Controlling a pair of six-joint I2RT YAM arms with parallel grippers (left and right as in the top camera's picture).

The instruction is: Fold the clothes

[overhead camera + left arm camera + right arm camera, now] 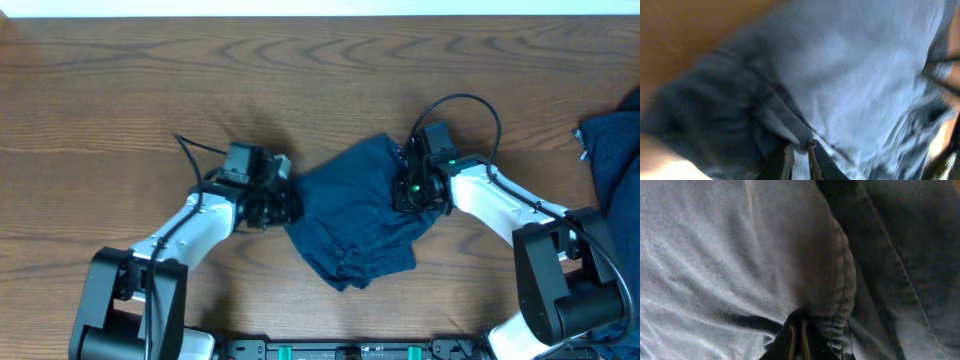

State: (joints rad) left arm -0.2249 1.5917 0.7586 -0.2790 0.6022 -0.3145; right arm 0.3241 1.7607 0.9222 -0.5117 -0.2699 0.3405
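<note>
Shorts (355, 215) lie bunched mid-counter (120, 90), toward the front edge. Left pincer (290, 200) is narrow, hovering over the shorts' left edge. Right pincer (408, 190) is nearly closed on a seamed fold at their right side. 1 more dark garment (612, 150) sits at the right edge.

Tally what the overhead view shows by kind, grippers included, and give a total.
Dark blue garments: 2 (bunched garment mid-table, second garment at the right edge)
Grippers: 2 (left gripper, right gripper, both at the bunched garment)
Total: 4
</note>
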